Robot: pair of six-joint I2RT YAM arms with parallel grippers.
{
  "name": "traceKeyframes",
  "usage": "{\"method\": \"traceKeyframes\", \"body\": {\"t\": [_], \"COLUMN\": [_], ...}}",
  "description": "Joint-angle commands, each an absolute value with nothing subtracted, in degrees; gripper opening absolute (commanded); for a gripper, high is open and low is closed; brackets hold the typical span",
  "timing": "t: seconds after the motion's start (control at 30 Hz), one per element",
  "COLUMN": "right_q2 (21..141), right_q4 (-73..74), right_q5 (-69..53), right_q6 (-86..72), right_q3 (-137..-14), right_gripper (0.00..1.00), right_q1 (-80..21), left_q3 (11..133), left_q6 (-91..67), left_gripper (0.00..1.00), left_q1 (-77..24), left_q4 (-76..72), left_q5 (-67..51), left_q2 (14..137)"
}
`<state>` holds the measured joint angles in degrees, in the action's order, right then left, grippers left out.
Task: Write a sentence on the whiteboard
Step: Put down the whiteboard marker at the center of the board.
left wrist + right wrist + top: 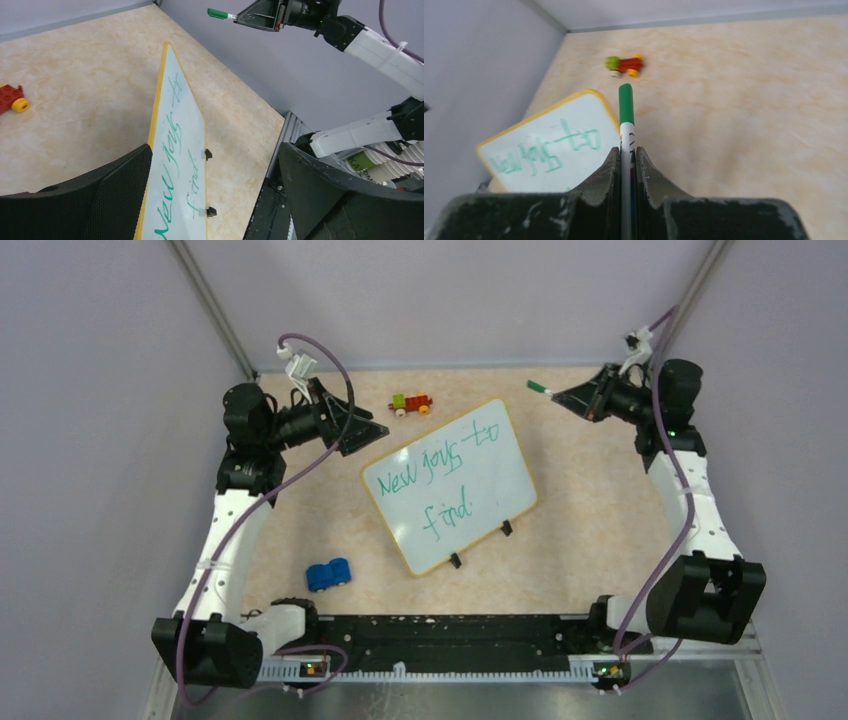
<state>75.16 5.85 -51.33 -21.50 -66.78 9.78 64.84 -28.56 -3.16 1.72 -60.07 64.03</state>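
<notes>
Top external view gives us the large white rectangular whiteboard with a thin yellow rim [495, 465] standing propped up in the middle of the beige marbled desk [600, 540]. Its long axis runs diagonally from near left to far right, with two small black clips on its near long edge. The green handwritten sentence [440, 460] follows that axis, "New joys to" above "find". Our left pincer [365, 435] stands wide open and holds nothing, high above the desk and clear of the board. Our right pincer [562, 397] grips a white marker with a green end [540, 388], apart from the board, green end pointing left.
</notes>
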Motion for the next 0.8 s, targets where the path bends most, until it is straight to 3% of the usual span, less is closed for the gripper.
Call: {"method": "traceKeyframes", "body": {"t": [0.0,0.33,0.77], "right_q2": [74.5,81.8,92.2], "right_q4": [14.7,17.7,15.5], "right_q5": [-42.4,-34.9,-31.1], "right_q6": [-12.6,-2.5,3.4], "right_q3": [-64.3,-57.6,-55.3], "right_gripper": [0.0,0.0,0.04], "right_q1": [18.9,21.9,21.9], "left_q3": [67.5,69.3,67.3], "left_q6": [-23.3,-16.0,-12.2], "left_gripper": [0.99,0.99,0.99], "left_q1": [-1.9,-1.1,-0.4], "left_q4": [6.3,17.5,20.5], "left_q5": [-56.4,-46.9,-44.2], "left_q2": [63.6,65.8,66.5]}}
